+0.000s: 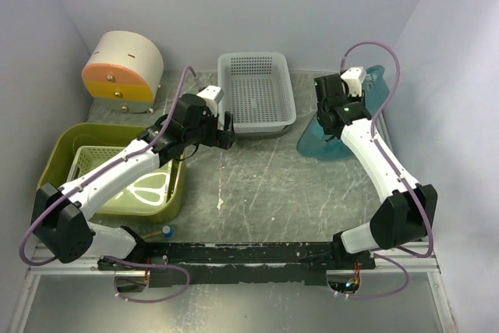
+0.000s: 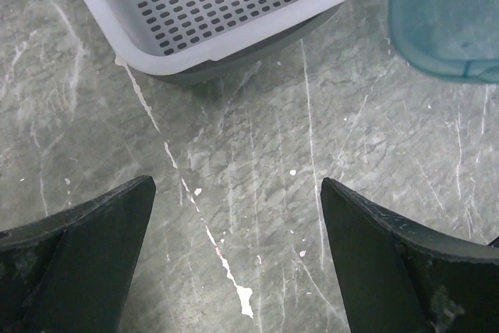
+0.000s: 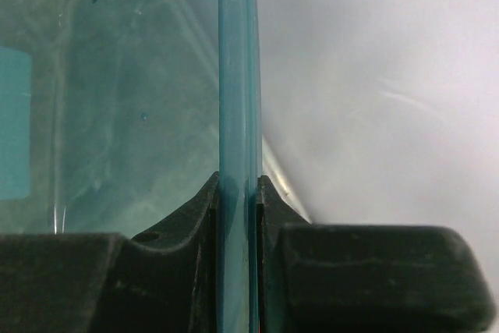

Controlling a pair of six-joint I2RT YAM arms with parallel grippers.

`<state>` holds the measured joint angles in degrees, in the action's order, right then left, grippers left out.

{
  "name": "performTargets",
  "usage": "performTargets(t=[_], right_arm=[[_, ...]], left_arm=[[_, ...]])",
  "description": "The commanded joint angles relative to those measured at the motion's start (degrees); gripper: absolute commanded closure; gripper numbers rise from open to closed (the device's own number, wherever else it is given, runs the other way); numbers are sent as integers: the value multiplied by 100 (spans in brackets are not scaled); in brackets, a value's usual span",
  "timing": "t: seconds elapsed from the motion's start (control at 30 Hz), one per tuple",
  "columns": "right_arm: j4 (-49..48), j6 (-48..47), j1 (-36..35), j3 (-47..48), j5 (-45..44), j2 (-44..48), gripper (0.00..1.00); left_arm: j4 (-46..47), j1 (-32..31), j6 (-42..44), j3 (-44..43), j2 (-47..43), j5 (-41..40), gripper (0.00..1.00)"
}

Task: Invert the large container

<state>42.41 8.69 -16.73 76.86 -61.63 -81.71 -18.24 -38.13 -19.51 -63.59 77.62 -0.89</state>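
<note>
An olive-green glossy tub stands upright with its mouth up at the left side of the table [image 1: 265,185], close to the left arm's base. A pale green slotted tray [image 1: 86,163] lies inside it, and the left arm's forearm crosses above its far right corner. No gripper touches the tub.

It looks like thin moulded plastic, so it is probably light and fairly stiff, though the long walls may flex under a pinch. The gloss suggests a slippery surface, so the rolled rim is the likely place to grip, with one finger inside the wall and one outside. The right-hand long wall or the far short wall seems most reachable for the left arm. The loose tray inside would probably slide or drop out if the tub were tipped.

The left gripper [image 2: 236,183] hangs with its fingers spread wide and nothing between them. It is over bare table, just in front of the white perforated basket [image 2: 203,5], beyond the tub's far right corner.

Across the table, the right gripper [image 3: 236,181] is pinched tight on the thin wall of the large container, a translucent teal bin [image 3: 117,76]. In the top view the bin stands tilted, its near end resting on the table. The bin is well apart from the tub.

A round beige and orange drum [image 1: 122,72] sits at the back left, behind the tub.
</note>
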Motion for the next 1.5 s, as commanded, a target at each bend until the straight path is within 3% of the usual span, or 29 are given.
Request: performTargets(t=[0.0,0.13,0.17,0.2,0.27,0.3,0.37,0.53,0.67,0.73,0.8,1.0,1.23,1.37,1.47], right_arm=[[46,851,-28,-445,774,-20,100],[101,1183,6,-870,605,-136,99],[173,1277,22,-918,528,-187,85],[283,1422,47,-929,463,-239,60],[574,1752,77,-882,311,-327,22],[744,1930,86,-836,135,-346,11],[1029,2174,86,-651,-107,-336,1],[1156,2091,91,39,-91,-155,0],[-149,1627,60,93,1549,122,0],[-764,1916,92,-68,2535,152,0],[-1164,2117,132,-56,3287,-77,0],[-1252,2922,522,705,3895,-1596,2],[-1137,3385,737,1084,3810,-2736,31],[-1398,3299,794,934,4036,-2858,48],[-1542,3194,796,851,4242,-2759,66]], left_arm=[[238,-2,-9,-74,-46,237,1],[199,0,-9,-59,-37,242,1],[193,-2,-9,-48,-30,244,1],[197,-2,-2,-40,-26,251,1],[182,-1,12,-46,5,266,1],[167,-4,23,-66,21,281,1],[138,-4,49,-101,53,298,0],[109,3,88,-115,41,258,0],[231,-3,25,-14,27,259,0],[218,-1,-7,-29,57,309,0],[216,-4,-9,-17,59,350,0],[108,-2,-5,40,-107,339,1],[-40,2,48,138,-317,203,0],[-44,-3,35,209,-386,168,0],[-32,-1,26,248,-389,161,1]])
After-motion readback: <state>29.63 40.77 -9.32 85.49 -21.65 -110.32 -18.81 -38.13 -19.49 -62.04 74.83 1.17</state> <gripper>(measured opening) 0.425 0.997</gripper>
